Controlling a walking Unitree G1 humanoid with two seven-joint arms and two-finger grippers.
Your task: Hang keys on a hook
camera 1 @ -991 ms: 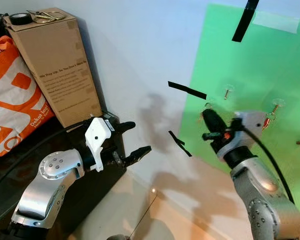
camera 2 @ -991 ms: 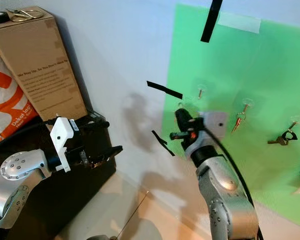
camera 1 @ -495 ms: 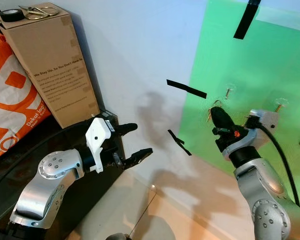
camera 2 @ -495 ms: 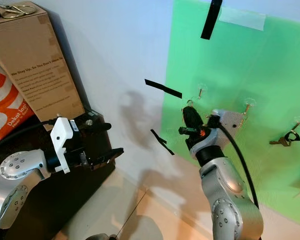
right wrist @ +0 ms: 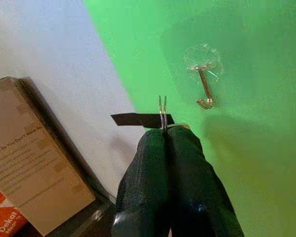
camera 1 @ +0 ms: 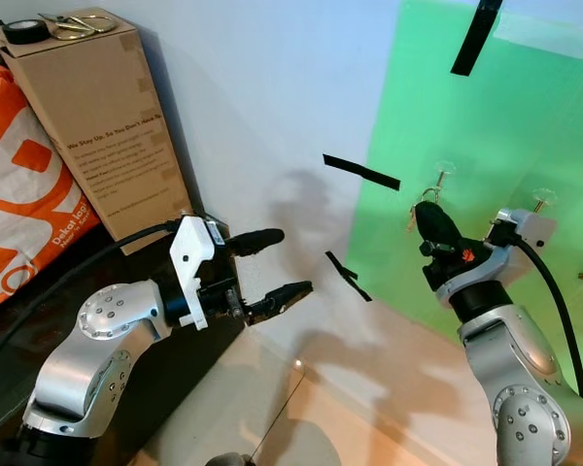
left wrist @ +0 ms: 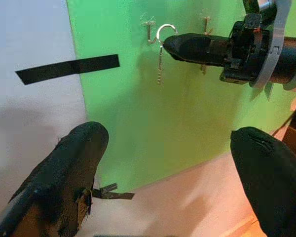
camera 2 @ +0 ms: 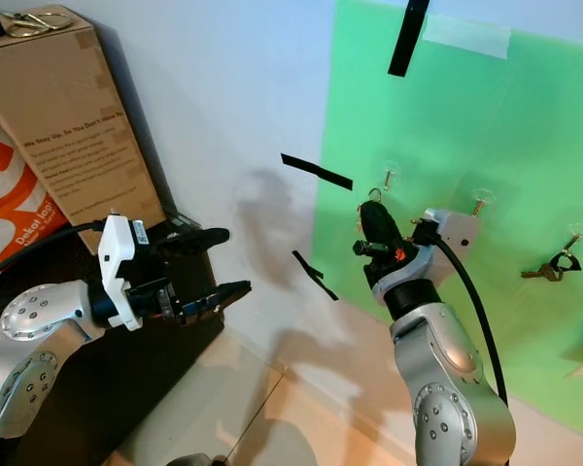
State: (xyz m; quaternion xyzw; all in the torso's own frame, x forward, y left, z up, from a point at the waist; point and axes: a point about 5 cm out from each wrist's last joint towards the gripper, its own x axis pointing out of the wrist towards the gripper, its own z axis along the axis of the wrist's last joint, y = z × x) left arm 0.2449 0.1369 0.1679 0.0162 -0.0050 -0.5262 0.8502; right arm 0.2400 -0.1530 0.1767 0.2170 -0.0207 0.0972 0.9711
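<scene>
Keys (left wrist: 160, 54) are clamped by their ring between the closed fingers of the right gripper (right wrist: 164, 136), raised just beside the hook (right wrist: 204, 89) on the green sheet (camera 1: 486, 136). The left gripper (camera 1: 272, 264) is held forward, fingers spread apart.

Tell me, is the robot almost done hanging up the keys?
Nearly. The right gripper is shut on the key ring, with the key dangling below, raised close to the hook on the green sheet but not on it yet. Looping the ring over the hook and letting go is left. The left gripper is open.
</scene>
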